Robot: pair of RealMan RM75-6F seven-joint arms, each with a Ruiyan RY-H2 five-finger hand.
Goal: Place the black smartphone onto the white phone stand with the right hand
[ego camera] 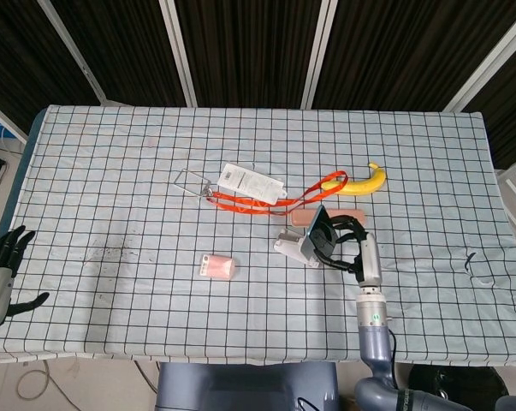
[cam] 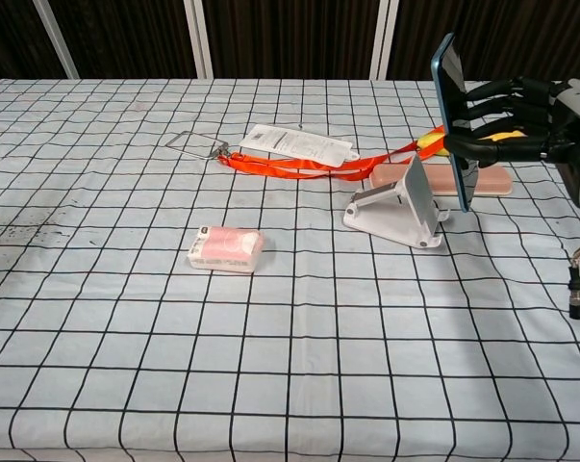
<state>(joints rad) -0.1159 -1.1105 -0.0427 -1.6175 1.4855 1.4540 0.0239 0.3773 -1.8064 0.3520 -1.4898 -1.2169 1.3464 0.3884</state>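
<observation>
My right hand (cam: 506, 120) grips the black smartphone (cam: 450, 115), held upright on edge just above and to the right of the white phone stand (cam: 397, 204). In the head view the smartphone (ego camera: 320, 227) hangs close over the stand (ego camera: 298, 246), with the right hand (ego camera: 347, 240) to the right of it. The stand's sloped plate carries nothing. My left hand (ego camera: 2, 265) sits off the table's left edge, fingers spread and holding nothing.
A pink bar (cam: 484, 179) lies just behind the stand, with a banana (ego camera: 367, 181) and an orange lanyard (cam: 318, 166) beyond it. A white packet (cam: 297, 143) and a metal clip (cam: 197, 144) lie further left. A small pink pack (cam: 226, 247) sits left of the stand.
</observation>
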